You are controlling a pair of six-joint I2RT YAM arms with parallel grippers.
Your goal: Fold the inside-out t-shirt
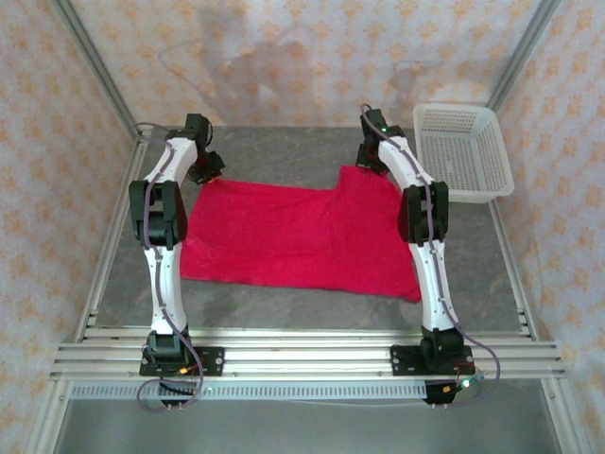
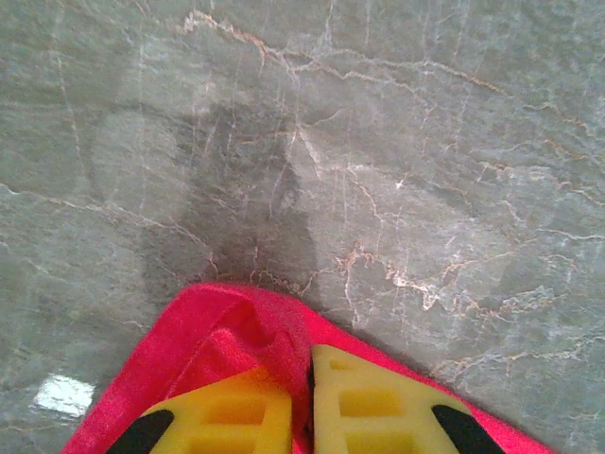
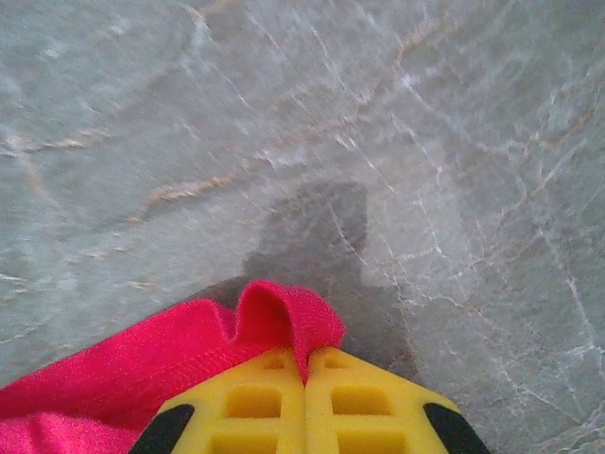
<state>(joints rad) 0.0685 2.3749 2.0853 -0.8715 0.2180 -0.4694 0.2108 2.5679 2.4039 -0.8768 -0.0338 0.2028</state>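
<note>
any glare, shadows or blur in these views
Left wrist: a small white glare patch on the table at lower left, and a dark shadow beyond the t-shirt corner in the left gripper. Right wrist: a blocky shadow beyond the right gripper, the table at upper left slightly smeared. Top external: faint arm shadows on the back wall.

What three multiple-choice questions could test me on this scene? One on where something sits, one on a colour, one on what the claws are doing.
1. Where is the white basket?
A. the table's far right corner
B. its near left corner
C. hanging from an arm

2. What colour is the t-shirt?
A. blue
B. green
C. red

3. How are the left claw and right claw?
A. both wide open
B. both shut on the t-shirt
C. one gripping the basket

Answers: 1 A, it sits at the far right edge. 2 C, bright red in every view. 3 B, each pinches red cloth between closed yellow fingers.
</note>
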